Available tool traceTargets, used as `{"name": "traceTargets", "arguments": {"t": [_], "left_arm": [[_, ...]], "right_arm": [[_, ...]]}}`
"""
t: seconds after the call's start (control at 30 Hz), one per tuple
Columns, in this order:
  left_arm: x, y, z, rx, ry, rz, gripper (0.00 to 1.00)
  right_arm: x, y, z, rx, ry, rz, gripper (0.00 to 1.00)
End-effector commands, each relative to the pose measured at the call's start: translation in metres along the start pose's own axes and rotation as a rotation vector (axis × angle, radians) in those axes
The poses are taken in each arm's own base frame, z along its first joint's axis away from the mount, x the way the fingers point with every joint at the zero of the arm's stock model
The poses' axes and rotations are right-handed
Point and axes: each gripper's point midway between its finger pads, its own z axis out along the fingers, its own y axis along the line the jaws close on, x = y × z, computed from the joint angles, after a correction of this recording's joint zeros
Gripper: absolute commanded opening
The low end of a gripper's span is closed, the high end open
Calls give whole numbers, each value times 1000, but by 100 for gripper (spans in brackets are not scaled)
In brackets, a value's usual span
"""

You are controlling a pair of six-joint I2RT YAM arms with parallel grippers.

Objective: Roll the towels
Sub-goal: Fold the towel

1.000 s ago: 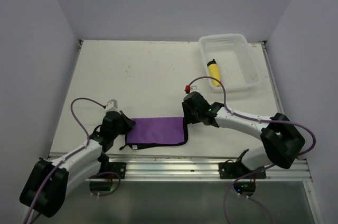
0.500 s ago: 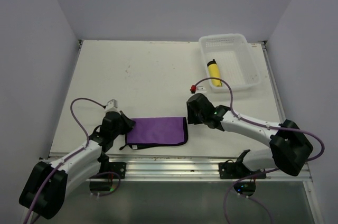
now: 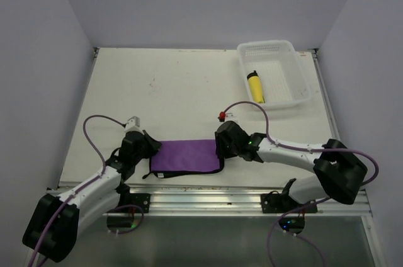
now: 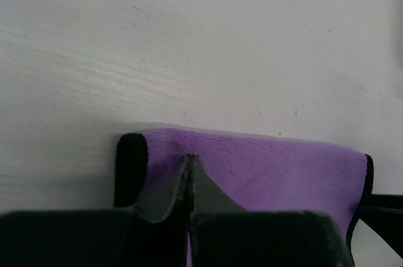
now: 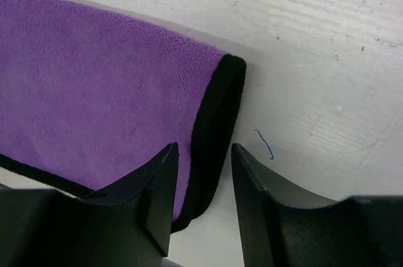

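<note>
In the top view we see a soft purple towel [image 3: 186,153] with black edging lying flat on the white table [image 3: 164,84], in the lower middle of the frame near the table's bottom edge. The left gripper [image 3: 150,150] sits at the cloth's left end and the right gripper [image 3: 219,152] at its right end.

In the left wrist view, the left gripper [image 4: 189,161] has its jaws pressed together at the bottom centre of the frame. They pinch the purple towel [image 4: 271,172] close to its rounded, black-bound end [image 4: 130,166].

In the right wrist view, the right gripper [image 5: 203,166] has its jaws spread. The two dark fingers [image 5: 157,185] stand on either side of the black edging [image 5: 217,109] at the end of the purple towel [image 5: 94,78], which fills the left of that frame. We cannot tell whether the fingertips touch the cloth.

A bright yellow bottle with a black cap lies inside the white perforated plastic basket [image 3: 267,45] in the upper right of the top view, well apart from both grippers.
</note>
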Motion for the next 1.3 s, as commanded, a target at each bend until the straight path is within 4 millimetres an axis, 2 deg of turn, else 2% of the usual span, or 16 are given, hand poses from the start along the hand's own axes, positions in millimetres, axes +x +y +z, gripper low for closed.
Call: {"name": "traceTargets", "arguments": {"t": [0.0,0.23,0.4,0.57,0.67,0.77,0.83,0.93,1.03,1.07,1.1,1.27], "left_arm": [[-20,-16,-1,26,-52,15,0],[-24,-18,-3,27,-62,19,0],[-30,-23,-6,35,-78,18,0],[-37,-29,-9,39,-90,23,0],[-41,-33,-10,47,-96,28,0],[-44,-36,-12,50,-100,34,0],[-45,-37,-12,53,-103,39,0],[-49,-40,-14,54,-107,48,0],[-52,-44,-15,64,-113,61,0],[-53,-45,-15,64,-116,65,0],[-48,-38,-15,39,-91,73,0],[-49,-42,-14,46,-84,80,0]], "right_arm": [[4,4,5,4,-5,14,43],[16,-2,11,73,10,-27,43],[19,0,13,85,17,-42,33],[15,-10,7,132,4,-59,29],[15,-12,3,134,2,-64,23],[11,-14,-4,140,-8,-74,11],[9,-18,-10,147,-21,-79,6],[3,-28,-19,164,-29,-95,0],[-4,-45,-29,181,-39,-102,0],[-5,-56,-31,197,-40,-91,0],[-5,-62,-33,200,-37,-82,0],[-18,-82,-50,189,-55,-73,0]]}}
